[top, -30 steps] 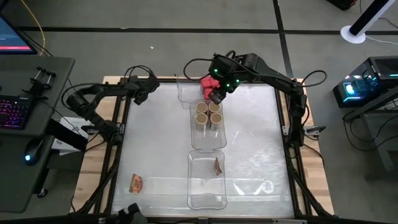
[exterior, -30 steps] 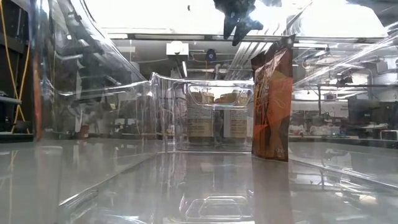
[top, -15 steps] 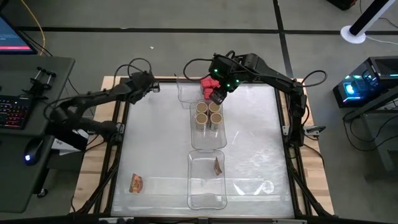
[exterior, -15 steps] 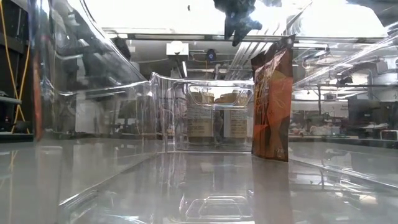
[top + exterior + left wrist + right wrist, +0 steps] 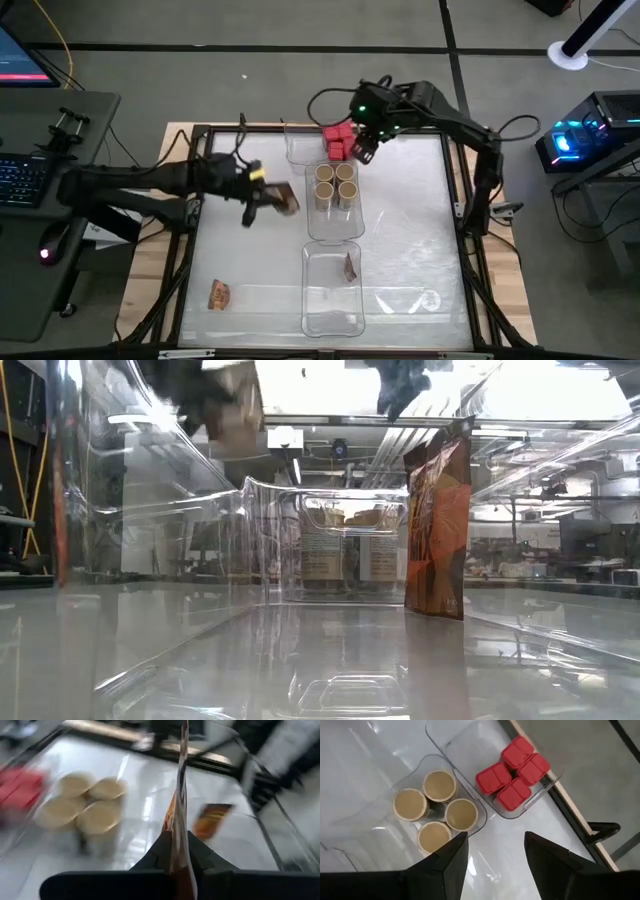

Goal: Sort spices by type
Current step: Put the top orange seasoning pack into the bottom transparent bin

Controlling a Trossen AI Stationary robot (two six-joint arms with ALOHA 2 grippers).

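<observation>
Four red boxes [image 5: 513,773] sit packed together in one clear tray [image 5: 540,795], and four jars [image 5: 437,809] stand clustered in the next tray [image 5: 415,766]; we count both groups just ahead of the right hand [image 5: 493,851]. That hand hovers above them with its fingers partly open and nothing between them.

Of the packets we see three. One packet [image 5: 286,200] is pinched edge-on in the left hand [image 5: 272,199], whose fingers are closed tight on its lower edge; it hangs above the counter [image 5: 240,250], beside the jars' tray. A second packet [image 5: 350,266] stands upright in a third tray [image 5: 331,290], farther out from that hand toward the near end of the counter. A third packet [image 5: 219,295] lies flat on the bare counter, well apart from both hands, near the corner.

From the left wrist, the jars [image 5: 85,802] and boxes [image 5: 17,782] lie off to one side of the held packet [image 5: 178,820], with another packet [image 5: 211,820] beyond it. Whether a fourth packet is anywhere, we cannot tell.
</observation>
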